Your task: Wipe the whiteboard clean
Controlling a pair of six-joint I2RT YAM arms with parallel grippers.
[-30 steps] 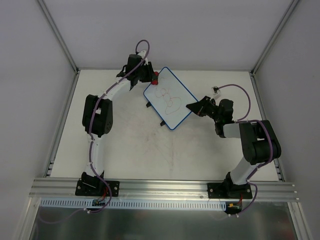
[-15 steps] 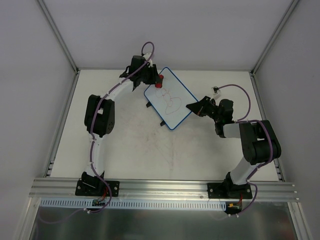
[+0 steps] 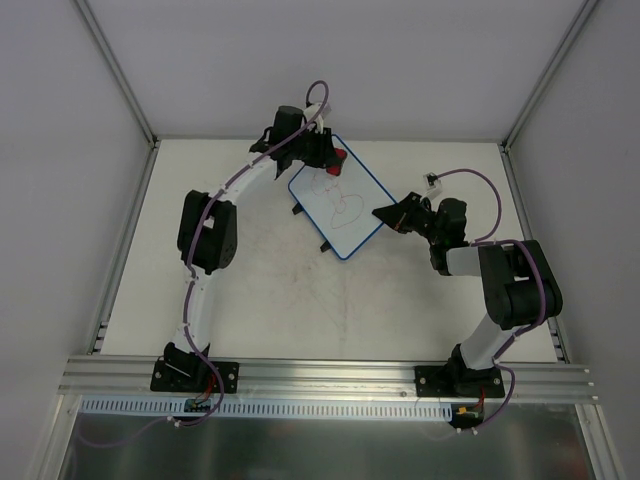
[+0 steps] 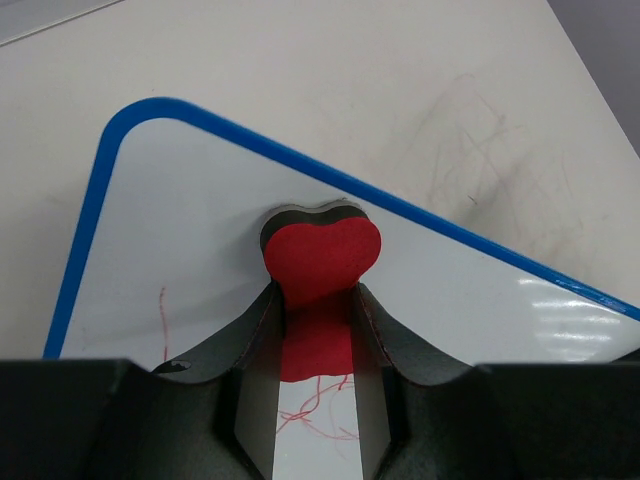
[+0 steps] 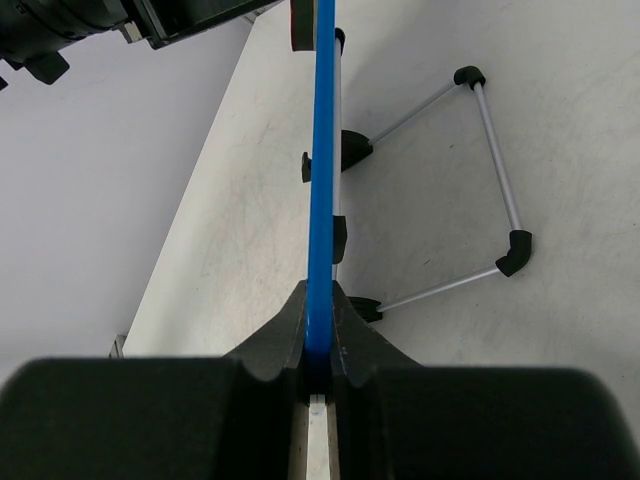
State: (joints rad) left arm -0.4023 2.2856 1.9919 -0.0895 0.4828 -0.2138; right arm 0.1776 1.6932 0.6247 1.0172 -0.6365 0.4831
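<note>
Enclosure: plain pale panels close the left, far and right sides, with aluminium posts point(image 3: 115, 65) running up at the far corners. An aluminium rail point(image 3: 330, 375) spans the near edge and carries both arm bases.

Surface: the table point(image 3: 250, 300) is off-white and matte. Faint reddish smears and scuff marks point(image 3: 335, 290) show across its middle, and similar light scratches appear beside the board in the left wrist view.

Task item: the whiteboard point(image 3: 345, 215) sits at the far centre of the table, turned diagonally, between the two grippers. Its blue rim is intact where visible. Red scribbles point(image 3: 343, 205) cover the middle of the white face. A thin wire stand point(image 5: 490, 170) with black corner pieces shows on the table behind it.

Left gripper point(image 4: 318, 300): closed on a red eraser point(image 4: 322, 260) — a heart-shaped block with a dark backing layer. The eraser is set against the white face near the board's far corner, with thin red lines just near of it.

Right gripper point(image 5: 318, 335): clamped on the board's blue rim at its right corner — the rim runs edge-on straight between the fingers.
</note>
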